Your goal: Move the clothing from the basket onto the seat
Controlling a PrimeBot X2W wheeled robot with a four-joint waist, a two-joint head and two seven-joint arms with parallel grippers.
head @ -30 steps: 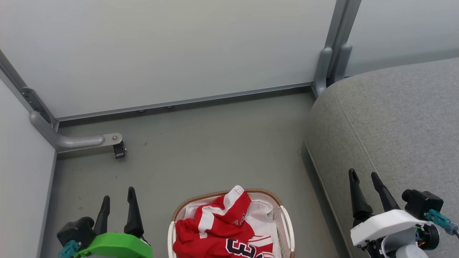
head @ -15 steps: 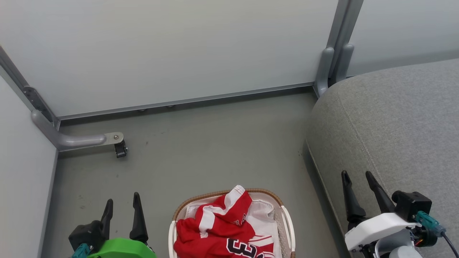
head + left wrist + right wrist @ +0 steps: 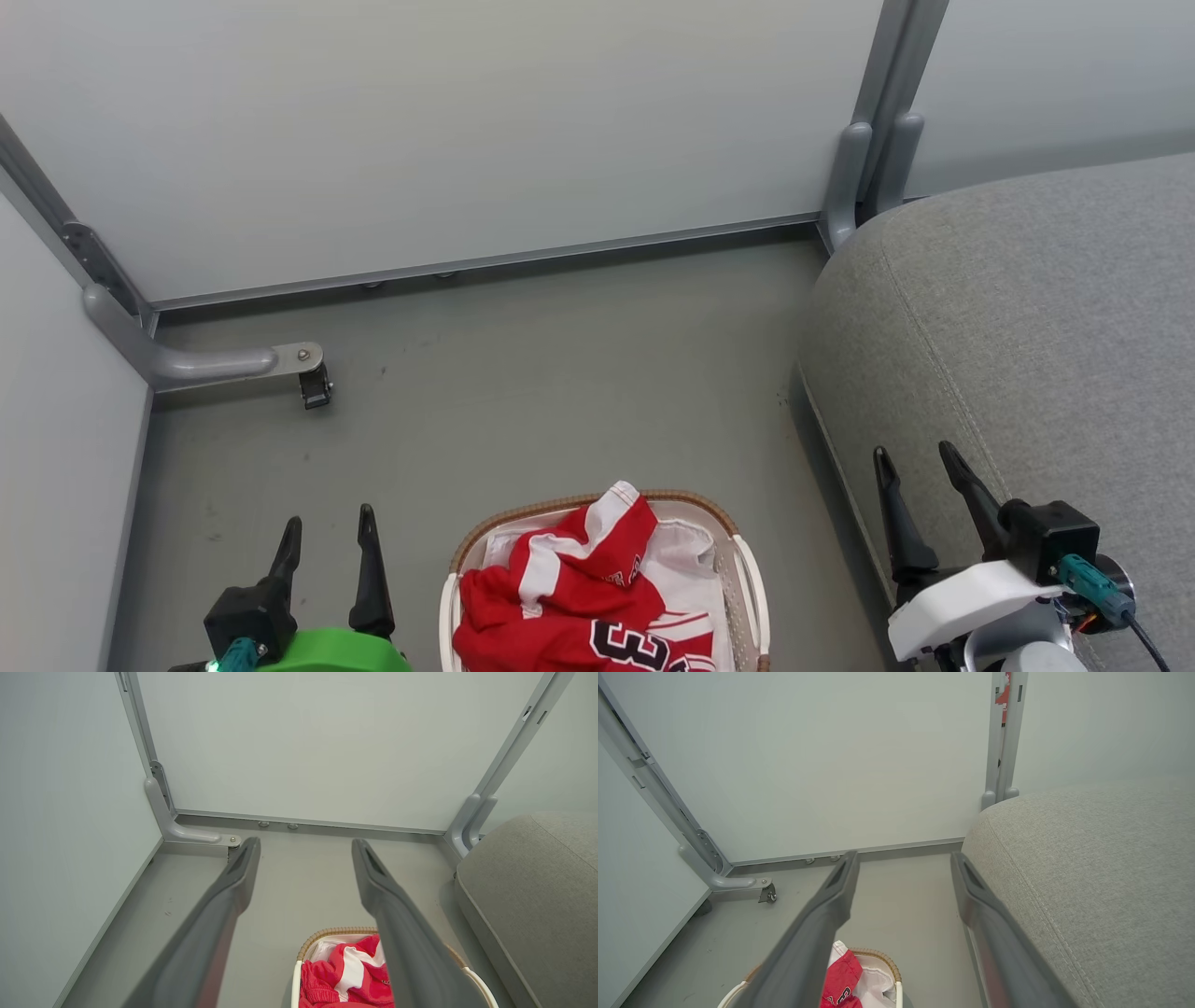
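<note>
Red jerseys point(image 3: 569, 597) with white stripes and a black numeral lie heaped in the small oval basket point(image 3: 747, 569) at the bottom centre of the head view; they also appear in the left wrist view point(image 3: 348, 970) and the right wrist view point(image 3: 840, 980). The light-grey seat point(image 3: 1027, 317) rises to the basket's right. My left gripper point(image 3: 330, 523) stands open left of the basket, holding nothing. My right gripper point(image 3: 915, 455) is open over the seat's front edge, also holding nothing.
Pale partition walls point(image 3: 448, 121) close off the back and left. A grey bracket foot with a small caster point(image 3: 313, 387) juts onto the floor at left. A grey post point(image 3: 873, 159) stands in the corner behind the seat. Grey floor point(image 3: 560, 373) lies beyond the basket.
Both grippers have drawn inward toward the basket: the left one right and down, the right one left. The basket and jerseys have not moved.
</note>
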